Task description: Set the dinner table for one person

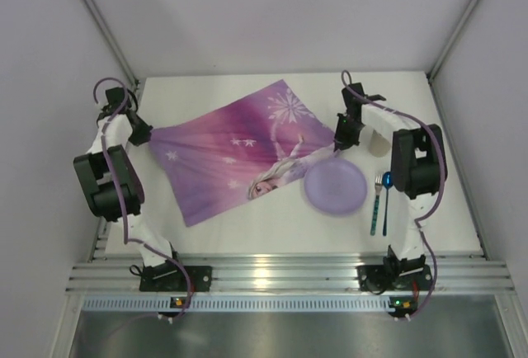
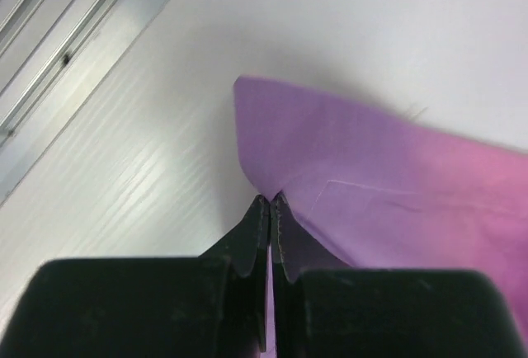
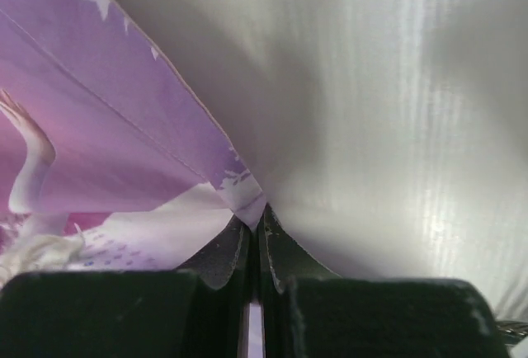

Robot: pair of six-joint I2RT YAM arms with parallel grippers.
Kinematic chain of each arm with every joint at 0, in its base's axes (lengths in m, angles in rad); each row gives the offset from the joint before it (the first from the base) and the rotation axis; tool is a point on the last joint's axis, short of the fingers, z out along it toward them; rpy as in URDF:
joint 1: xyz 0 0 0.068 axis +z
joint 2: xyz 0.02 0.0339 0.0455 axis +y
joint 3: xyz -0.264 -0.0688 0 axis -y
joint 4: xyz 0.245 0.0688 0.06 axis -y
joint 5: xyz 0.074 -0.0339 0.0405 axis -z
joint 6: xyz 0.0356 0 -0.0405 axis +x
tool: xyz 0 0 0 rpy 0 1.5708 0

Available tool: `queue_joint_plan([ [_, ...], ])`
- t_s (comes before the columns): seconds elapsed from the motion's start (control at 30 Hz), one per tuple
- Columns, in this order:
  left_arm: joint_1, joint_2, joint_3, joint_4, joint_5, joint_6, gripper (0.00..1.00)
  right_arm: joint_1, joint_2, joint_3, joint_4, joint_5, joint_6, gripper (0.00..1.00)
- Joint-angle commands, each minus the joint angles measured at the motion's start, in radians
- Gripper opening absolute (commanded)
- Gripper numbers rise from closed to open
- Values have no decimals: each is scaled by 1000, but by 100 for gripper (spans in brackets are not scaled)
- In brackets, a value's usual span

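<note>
Top external: white dinner table (image 1: 264, 241), pale walls (image 1: 272, 11).

Plate (image 1: 334, 189) beside skewed placemat (image 1: 239, 156); fork (image 1: 375, 207), spoon (image 1: 385, 205) alongside.

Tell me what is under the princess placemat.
The white dinner table and the plate show around the placemat, which is pinched at two corners by the left fingers and right fingers. Whatever lies beneath its middle is covered.

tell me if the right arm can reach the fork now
Likely not yet: its end effector is shut on the placemat corner. The fork lies uncovered beside that arm, so once released the way looks free.
</note>
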Motion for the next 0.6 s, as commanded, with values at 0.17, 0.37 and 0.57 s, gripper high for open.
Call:
queue_joint_plan([
  [0.17,-86,189,277,-25,-7,52,47,-27,-89,-33,-50,29,-64,0],
  [0.37,-146,214,339,-154,-88,32,66,13,-89,-52,-64,-5,-43,0],
  [0.57,-177,9,159,-140,-64,18,67,105,-149,-131,-73,-76,2,0],
])
